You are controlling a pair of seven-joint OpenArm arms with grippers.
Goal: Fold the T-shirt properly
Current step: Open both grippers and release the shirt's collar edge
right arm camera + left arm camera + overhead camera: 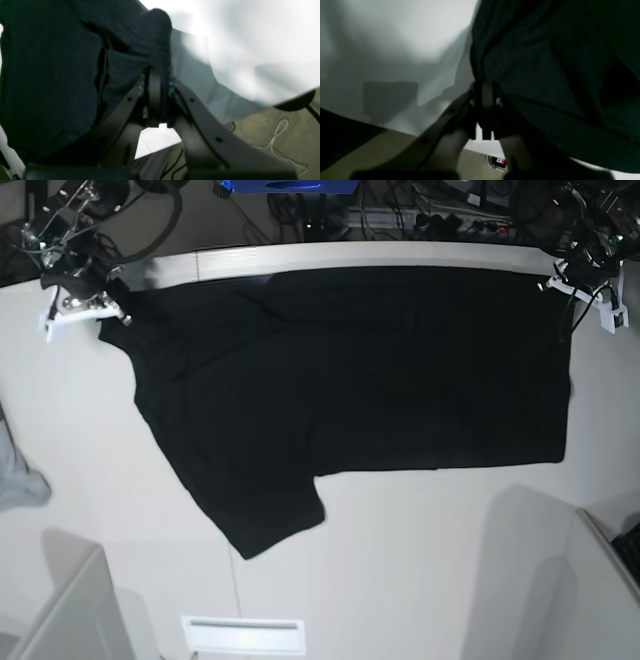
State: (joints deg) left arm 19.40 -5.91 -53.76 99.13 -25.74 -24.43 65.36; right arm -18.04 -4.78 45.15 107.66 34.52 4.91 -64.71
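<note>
Jaws of both the left gripper and right gripper pinch the T-shirt.

1. No text, brand, number or sign can be read in any view.
2. Left wrist view: a small dark object with a red and white label lies on the floor below the gripper; its marks are too blurred to read.
3. Base view: the T-shirt shows only plain black cloth, with no print or lettering visible.
4. Base view: a blue object at the top edge bears a pale mark, too small to make out.
</note>
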